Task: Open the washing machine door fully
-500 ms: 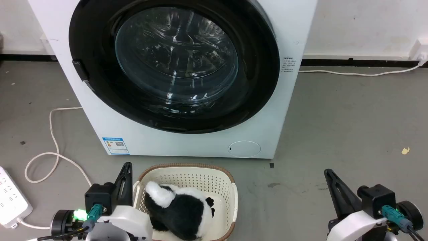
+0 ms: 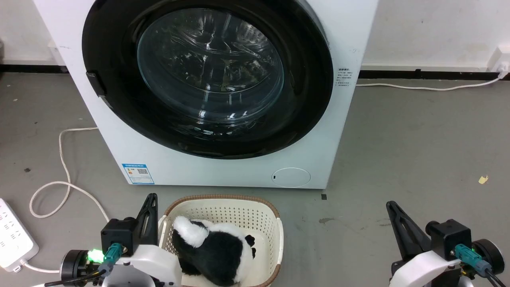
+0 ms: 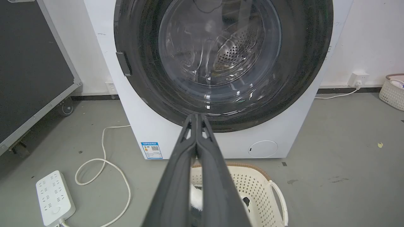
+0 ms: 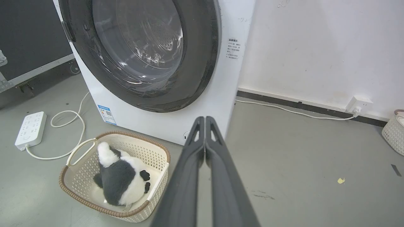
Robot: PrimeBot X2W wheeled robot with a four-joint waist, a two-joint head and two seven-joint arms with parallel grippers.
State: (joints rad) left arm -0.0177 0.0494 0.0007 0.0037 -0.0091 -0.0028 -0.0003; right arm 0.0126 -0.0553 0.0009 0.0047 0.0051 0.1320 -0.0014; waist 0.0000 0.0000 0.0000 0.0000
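Evidently you had not begun: your left gripper (image 2: pixel 152 198) hung low beside the basket (image 2: pixel 223 197), fingers (image 3: pixel 183 164) pressed together; the washing machine door (image 2: pixel 207 75) stood shut ahead; your right gripper (image 2: pixel 391 204) hung low too, fingers together. Next you probably needed the door's left-edge handle (image 2: pixel 95 83)

One white front-loading washing machine (image 2: pixel 223 171) stands on the grey floor (image 2: pixel 418 151). It carries one round door of glossy black ring and clear bulging glass (image 2: pixel 207 75), one blue label sticker (image 2: pixel 138 173) and one round white flap (image 2: pixel 291 177). There are two cream perforated plastic baskets: the brown-rimmed basket (image 2: pixel 223 197) and the second basket (image 3: pixel 392 94) at the floor's far right edge. There is one black-and-white plush toy (image 2: pixel 215 247) and one white power strip (image 2: pixel 14 235). There are two white cables, the looped cable (image 2: pixel 59 159) and the wall cable (image 2: pixel 430 87), and two dark long-fingered tools, the left tool (image 2: pixel 151 197) and the right tool (image 2: pixel 390 204).
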